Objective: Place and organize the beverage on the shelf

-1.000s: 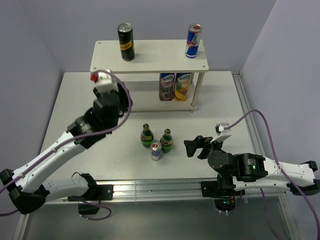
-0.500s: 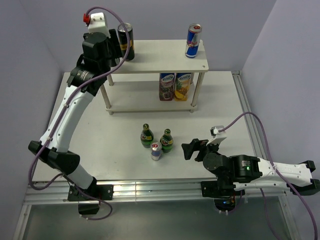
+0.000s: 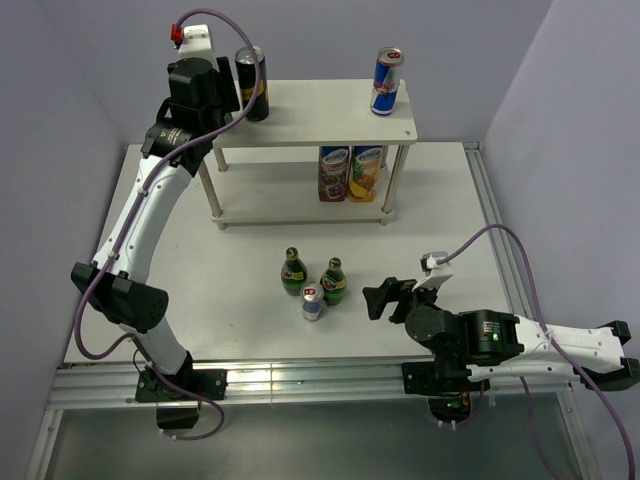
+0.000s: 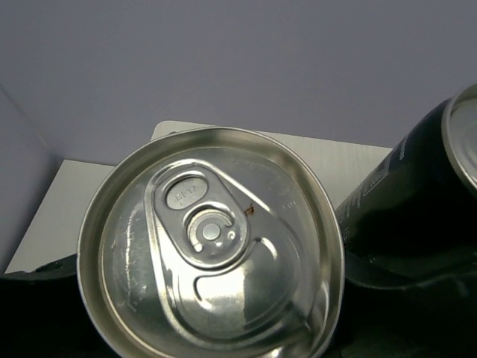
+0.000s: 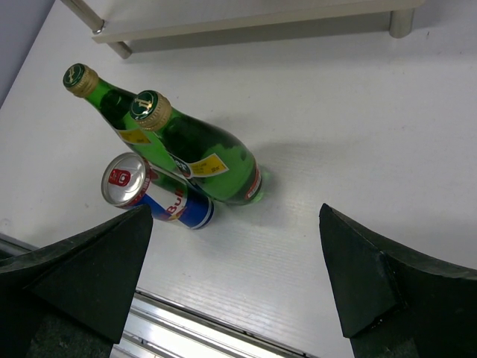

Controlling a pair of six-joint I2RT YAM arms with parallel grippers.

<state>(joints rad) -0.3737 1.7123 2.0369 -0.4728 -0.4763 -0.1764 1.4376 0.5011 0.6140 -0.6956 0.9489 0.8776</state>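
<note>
My left gripper (image 3: 224, 90) is at the left end of the shelf's top board (image 3: 300, 112), shut on a black can whose silver lid (image 4: 212, 246) fills the left wrist view. The top view hides this can behind the wrist. A second black can (image 3: 252, 84) stands right beside it on the board and also shows in the left wrist view (image 4: 417, 201). A blue-and-silver can (image 3: 386, 82) stands at the board's right end. On the table stand two green bottles (image 3: 293, 272) (image 3: 333, 282) and another blue-and-silver can (image 3: 313, 304). My right gripper (image 3: 383, 296) is open and empty, to their right.
Two juice cartons (image 3: 350, 173) stand on the shelf's lower board, right of centre. A metal rail (image 3: 320, 375) runs along the table's near edge. Walls stand close behind the shelf and on both sides.
My left arm has risen from above the table's left part to the left end of the shelf's top board, beside the standing black can. The right arm has barely moved.
</note>
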